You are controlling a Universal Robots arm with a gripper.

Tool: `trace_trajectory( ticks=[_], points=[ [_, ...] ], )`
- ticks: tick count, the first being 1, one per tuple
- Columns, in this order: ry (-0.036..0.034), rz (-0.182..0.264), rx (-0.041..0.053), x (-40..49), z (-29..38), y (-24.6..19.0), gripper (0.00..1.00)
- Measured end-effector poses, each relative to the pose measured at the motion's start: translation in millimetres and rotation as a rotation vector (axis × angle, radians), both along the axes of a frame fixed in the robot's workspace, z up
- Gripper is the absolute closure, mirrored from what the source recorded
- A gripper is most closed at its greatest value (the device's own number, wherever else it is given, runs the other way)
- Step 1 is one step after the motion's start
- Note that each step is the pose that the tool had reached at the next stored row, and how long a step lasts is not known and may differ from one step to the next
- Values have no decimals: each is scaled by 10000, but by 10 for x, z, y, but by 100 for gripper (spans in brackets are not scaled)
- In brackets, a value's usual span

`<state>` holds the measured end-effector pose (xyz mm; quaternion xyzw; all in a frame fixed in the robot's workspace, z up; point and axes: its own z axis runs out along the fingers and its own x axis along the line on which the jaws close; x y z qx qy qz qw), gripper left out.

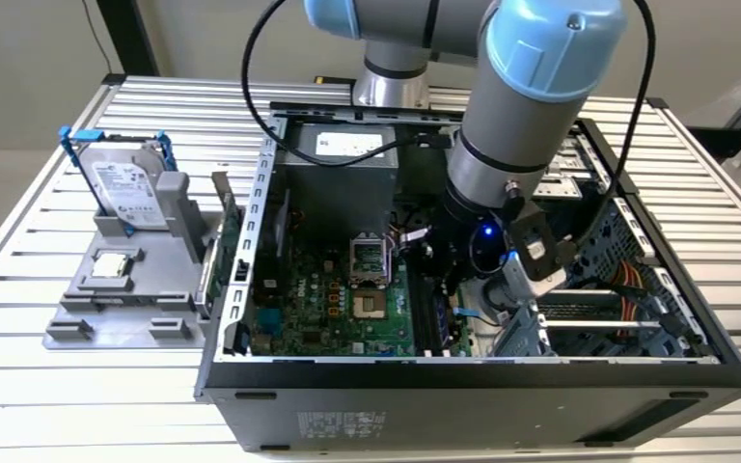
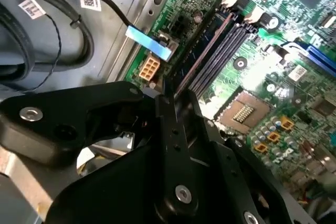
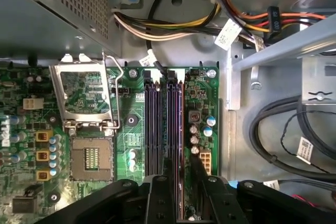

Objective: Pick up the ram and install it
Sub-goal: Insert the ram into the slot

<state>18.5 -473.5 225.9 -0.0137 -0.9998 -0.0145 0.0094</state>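
Green ram (image 3: 181, 145) stands between the gripper's open jaws in a memory slot (image 3: 154, 129); seating step, needing a straight push down into the slot.

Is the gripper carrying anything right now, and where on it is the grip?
The gripper is holding nothing; the ram stands edge-on in a memory slot between the open jaws.

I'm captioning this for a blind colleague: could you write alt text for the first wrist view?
The robot's black hand hangs over the motherboard's memory slots, with the thin ram standing edge-on along the slot nearest the capacitors. Beside the slots sits an open processor socket; coloured cables run above.
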Motion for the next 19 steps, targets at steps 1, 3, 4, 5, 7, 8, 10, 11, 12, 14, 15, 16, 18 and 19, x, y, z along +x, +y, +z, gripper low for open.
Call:
trace_trajectory(
  ticks=[1,3,4,5,7,8,10,11,12,14,15,16,18,19],
  points=[
    [1,0,-1,0,25,0,0],
    [0,0,-1,0,73,0,0],
    [0,0,0,0,94,0,0],
    [1,0,-1,0,113,0,0],
    [0,0,0,0,161,0,0],
    [0,0,0,0,186,0,0],
    [1,0,-1,0,236,0,0],
    [1,-1,-1,0,257,0,0],
    [1,0,-1,0,273,0,0],
    [1,0,-1,0,303,0,0],
    [0,0,-1,0,314,0,0],
    [0,0,-1,0,328,0,0],
    [0,0,-1,0,363,0,0],
    [0,0,-1,0,380,0,0]
  ],
)
